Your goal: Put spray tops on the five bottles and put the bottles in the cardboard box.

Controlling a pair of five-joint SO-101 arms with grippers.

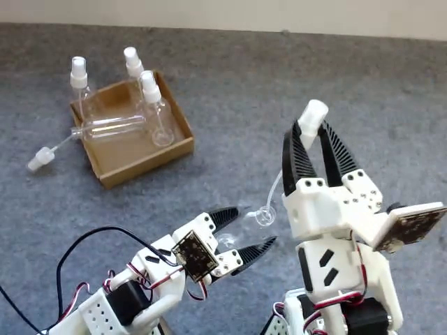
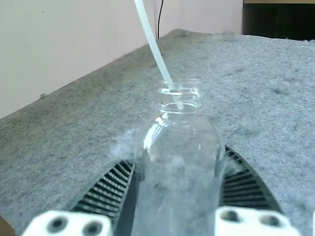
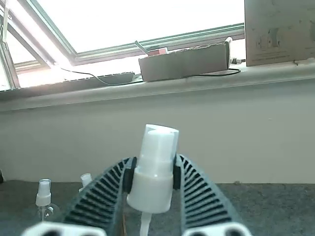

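Bottle (image 2: 174, 167) nearest me: my left end effector (image 1: 251, 227) is closed around its clear body, low over the tabletop (image 1: 293, 63). The open neck points out past the fingertips toward my other arm, so the tube has a target. The dip tube (image 2: 155, 54) reaches just into that neck, so I judge this the threading step, with the cap not yet seated. Higher up, my right end effector (image 1: 311, 129) pinches the white spray top (image 3: 155, 147) at its collar. Its fingers are aimed up and away so the tube hangs down to the mouth. Farther off, the cardboard box (image 1: 143, 164) holds a lying bottle (image 1: 112, 128), whose loose top (image 1: 40, 159) rests outside on the tabletop, and a capped bottle (image 1: 154, 105) standing inside. Whether the two others (image 1: 78, 77) at its far edge are inside or behind, I cannot tell.
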